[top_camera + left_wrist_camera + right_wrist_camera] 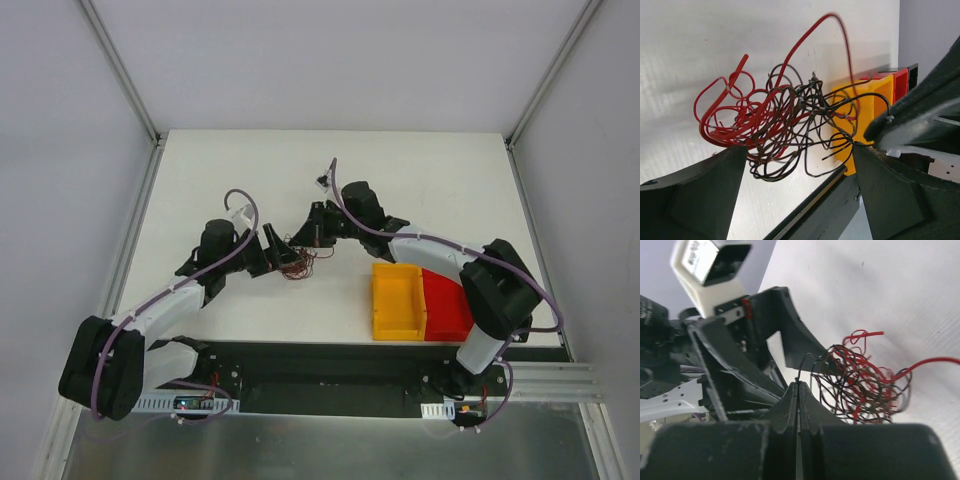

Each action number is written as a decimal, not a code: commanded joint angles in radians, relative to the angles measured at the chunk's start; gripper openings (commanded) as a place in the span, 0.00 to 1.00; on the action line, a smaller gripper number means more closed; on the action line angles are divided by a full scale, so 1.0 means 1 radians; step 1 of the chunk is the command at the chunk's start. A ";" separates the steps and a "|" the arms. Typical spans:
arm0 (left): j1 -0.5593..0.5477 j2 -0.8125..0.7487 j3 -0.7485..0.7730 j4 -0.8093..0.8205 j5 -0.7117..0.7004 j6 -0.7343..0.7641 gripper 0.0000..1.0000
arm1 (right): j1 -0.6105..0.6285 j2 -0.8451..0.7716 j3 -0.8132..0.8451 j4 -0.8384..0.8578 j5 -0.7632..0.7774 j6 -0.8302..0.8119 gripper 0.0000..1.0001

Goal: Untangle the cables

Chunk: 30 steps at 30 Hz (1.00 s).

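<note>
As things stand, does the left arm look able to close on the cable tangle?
Probably yes: the left hand is open with the cables between its fingers and nothing across the gap. The right hand, shut on a black strand, sits close alongside.

cables point(299, 266) between left pincer point(284, 254) and right pincer point(303, 240), yellow bin point(397, 300) on right side, open table point(420, 170) beyond

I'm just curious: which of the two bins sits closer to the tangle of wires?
The yellow bin; it stands beside the red bin, on the side facing the cables.
</note>
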 commanded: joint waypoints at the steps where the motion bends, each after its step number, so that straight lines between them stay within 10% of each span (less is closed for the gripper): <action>1: -0.049 0.094 0.006 0.128 -0.026 -0.078 0.83 | 0.000 -0.070 -0.014 0.134 -0.070 0.087 0.01; 20: 0.012 0.231 0.014 -0.023 -0.290 -0.066 0.22 | 0.005 -0.491 0.301 -0.236 0.071 -0.145 0.01; 24: 0.021 0.082 -0.058 0.048 -0.206 -0.051 0.25 | 0.003 -0.493 0.330 -0.266 0.114 -0.183 0.01; 30: 0.021 -0.270 -0.113 0.033 -0.120 -0.006 0.63 | 0.003 -0.440 0.269 -0.248 0.117 -0.191 0.01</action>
